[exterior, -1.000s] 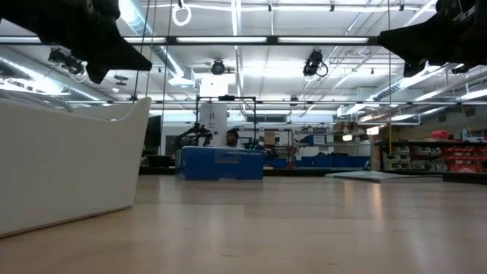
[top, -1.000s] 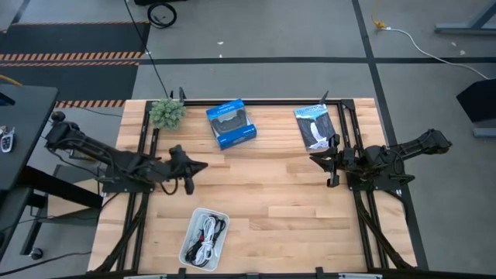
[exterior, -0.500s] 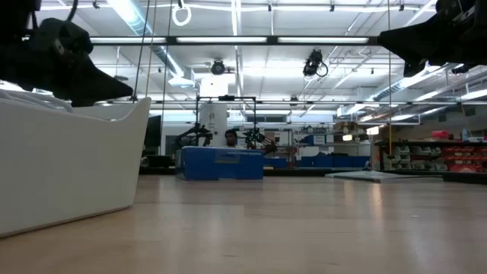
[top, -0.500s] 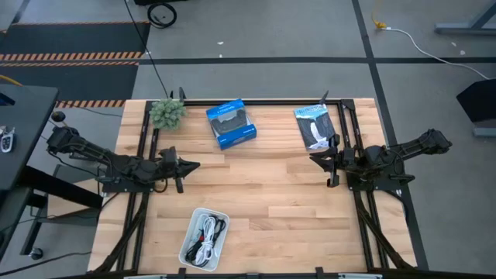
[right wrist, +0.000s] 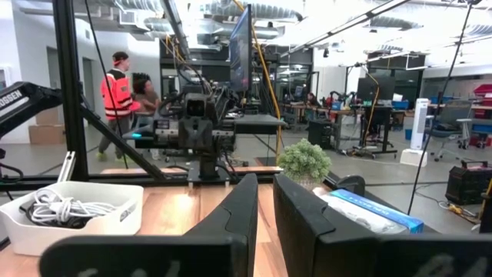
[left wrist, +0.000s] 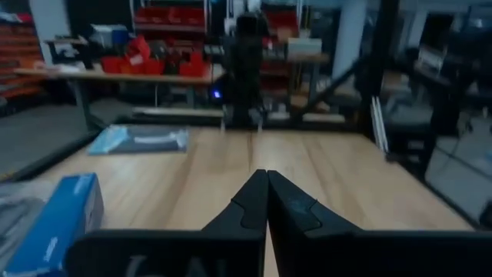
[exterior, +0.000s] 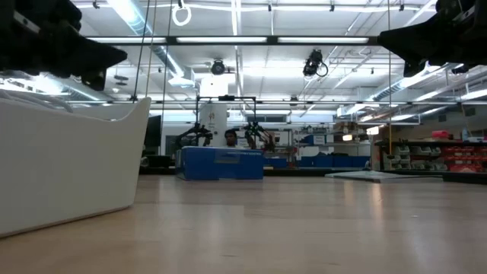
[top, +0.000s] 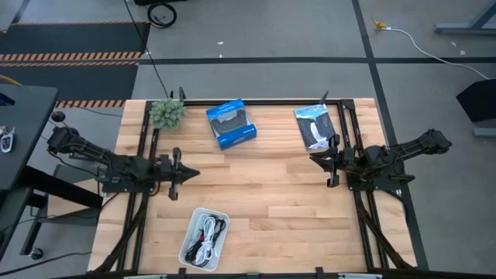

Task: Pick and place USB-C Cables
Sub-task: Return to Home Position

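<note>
The USB-C cables (top: 207, 235) lie coiled in a white tray (top: 188, 242) near the table's near edge; white and black bundles show, and a touch of red. The right wrist view shows the white bundle (right wrist: 63, 208) in the tray (right wrist: 84, 229). My left gripper (top: 192, 173) hovers level above the table, just beyond the tray's far end, its fingers shut on nothing (left wrist: 266, 174). My right gripper (top: 313, 160) waits at the table's right side, pointing left, its fingers (right wrist: 265, 183) together but for a thin slit.
A blue box (top: 231, 123) and a black packet (top: 315, 126) lie near the far edge, with a small green plant (top: 167, 112) at the far left corner. Bare wood spans the middle between the grippers. People stand in the room beyond (right wrist: 117, 104).
My left gripper has drawn back a little toward the table's left edge, rolled about its own axis and come level. The tray, the cables and the right arm have kept still.
</note>
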Tool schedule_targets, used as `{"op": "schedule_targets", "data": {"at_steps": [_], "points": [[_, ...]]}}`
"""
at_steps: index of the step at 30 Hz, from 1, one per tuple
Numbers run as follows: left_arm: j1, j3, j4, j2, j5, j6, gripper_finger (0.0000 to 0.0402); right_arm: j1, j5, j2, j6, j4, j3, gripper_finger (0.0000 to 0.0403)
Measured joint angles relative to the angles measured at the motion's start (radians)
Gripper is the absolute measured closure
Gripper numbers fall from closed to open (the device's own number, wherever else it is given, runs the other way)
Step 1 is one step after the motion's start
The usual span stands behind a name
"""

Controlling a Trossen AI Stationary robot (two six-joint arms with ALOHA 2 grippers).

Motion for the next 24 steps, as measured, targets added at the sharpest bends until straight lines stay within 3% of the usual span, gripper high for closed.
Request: {"op": "schedule_targets", "data": {"at_steps": [5,12,17,24], "points": [[0.000,0.000,-0.061,0.000,0.013,0.005,0.0391,0.000,0.000,0.000,0.000,0.000,0.000,0.0353],[0.000,0.000,0.000,0.000,0.013,0.046,0.0392,0.000,0.000,0.000,0.000,0.000,0.000,0.0353],[0.000,0.000,0.003,0.000,0.013,-0.036,0.0373,0.000,0.000,0.000,0.000,-0.006,0.000,0.0353],[0.000,0.000,-0.011,0.001,0.014,-0.133,0.0368,0.000,0.000,0.002,0.000,-0.214,0.000,0.0353]]}}
